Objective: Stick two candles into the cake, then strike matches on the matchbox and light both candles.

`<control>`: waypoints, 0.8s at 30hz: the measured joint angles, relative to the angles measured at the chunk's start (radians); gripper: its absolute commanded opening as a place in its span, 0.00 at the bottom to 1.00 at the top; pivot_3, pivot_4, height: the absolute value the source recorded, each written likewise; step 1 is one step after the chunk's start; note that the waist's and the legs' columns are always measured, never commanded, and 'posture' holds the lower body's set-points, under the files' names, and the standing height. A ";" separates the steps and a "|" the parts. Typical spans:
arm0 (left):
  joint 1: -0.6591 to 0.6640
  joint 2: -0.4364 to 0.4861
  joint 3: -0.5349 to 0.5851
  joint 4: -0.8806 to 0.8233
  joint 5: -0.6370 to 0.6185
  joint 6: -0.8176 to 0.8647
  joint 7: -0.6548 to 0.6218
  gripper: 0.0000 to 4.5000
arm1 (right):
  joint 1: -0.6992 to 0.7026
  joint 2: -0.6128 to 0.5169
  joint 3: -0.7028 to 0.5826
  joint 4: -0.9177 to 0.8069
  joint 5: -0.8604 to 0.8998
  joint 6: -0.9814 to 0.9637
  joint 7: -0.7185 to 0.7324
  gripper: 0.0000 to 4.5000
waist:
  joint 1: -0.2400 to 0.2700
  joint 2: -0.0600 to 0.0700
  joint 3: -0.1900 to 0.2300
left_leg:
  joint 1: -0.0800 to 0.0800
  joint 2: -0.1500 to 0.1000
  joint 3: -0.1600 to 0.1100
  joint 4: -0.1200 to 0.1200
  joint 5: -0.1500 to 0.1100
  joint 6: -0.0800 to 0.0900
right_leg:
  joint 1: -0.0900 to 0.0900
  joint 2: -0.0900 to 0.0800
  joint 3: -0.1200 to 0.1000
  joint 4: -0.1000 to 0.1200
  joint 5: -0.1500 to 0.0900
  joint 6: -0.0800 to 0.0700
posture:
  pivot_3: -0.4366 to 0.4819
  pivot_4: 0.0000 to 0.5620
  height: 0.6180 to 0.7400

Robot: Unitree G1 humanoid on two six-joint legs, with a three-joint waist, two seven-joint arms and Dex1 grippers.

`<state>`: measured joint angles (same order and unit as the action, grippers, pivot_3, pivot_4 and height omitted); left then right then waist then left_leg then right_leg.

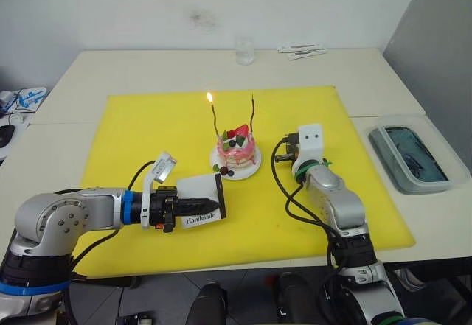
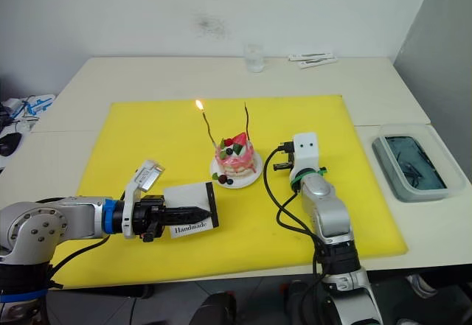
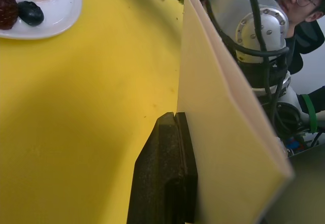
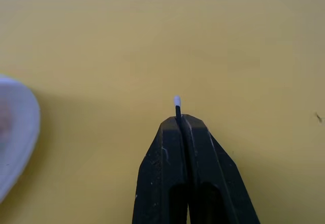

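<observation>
Cake [image 1: 237, 152] sat mid yellow mat, both candles in it: left candle [image 1: 212, 115] lit, right candle [image 1: 253, 113] unlit. Left gripper [image 1: 200, 205] clamped on matchbox [image 1: 200, 199], strip end facing right. Right gripper [image 4: 179, 120] pinched shut on match [image 4: 177, 106], just right of cake, pointing fwd; matchbox lay nearer, down-left. Right arm bent, forearm reaching fwd.

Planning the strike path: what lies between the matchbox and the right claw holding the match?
Yellow mat, with the right arm's black cable looping over it, lies between the matchbox, held by the left claw, and the right claw pinching a match, as the left eye view shows.
</observation>
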<state>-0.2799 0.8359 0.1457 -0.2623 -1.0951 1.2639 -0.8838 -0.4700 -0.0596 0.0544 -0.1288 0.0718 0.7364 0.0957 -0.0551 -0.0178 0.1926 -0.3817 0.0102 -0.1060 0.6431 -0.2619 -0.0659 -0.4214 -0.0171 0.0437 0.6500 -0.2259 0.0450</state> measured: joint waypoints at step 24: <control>-0.014 -0.004 -0.011 -0.004 -0.001 0.000 -0.003 0.00 | 0.174 -0.477 0.043 -0.055 0.149 -0.152 0.561 0.43 | -0.002 0.000 0.000 | 0.001 0.001 0.001 0.001 0.000 0.000 | 0.001 0.001 0.001 0.000 0.000 0.001 | 0.48 0.27 1.00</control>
<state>-0.2938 0.8316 0.1343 -0.2661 -1.0962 1.2641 -0.8864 -0.2960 -0.5364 0.0976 -0.1837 0.2208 0.5848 0.6565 -0.0573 -0.0180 0.1926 -0.3808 0.0109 -0.1051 0.6440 -0.2619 -0.0658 -0.4207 -0.0160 0.0445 0.6495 -0.2255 0.0462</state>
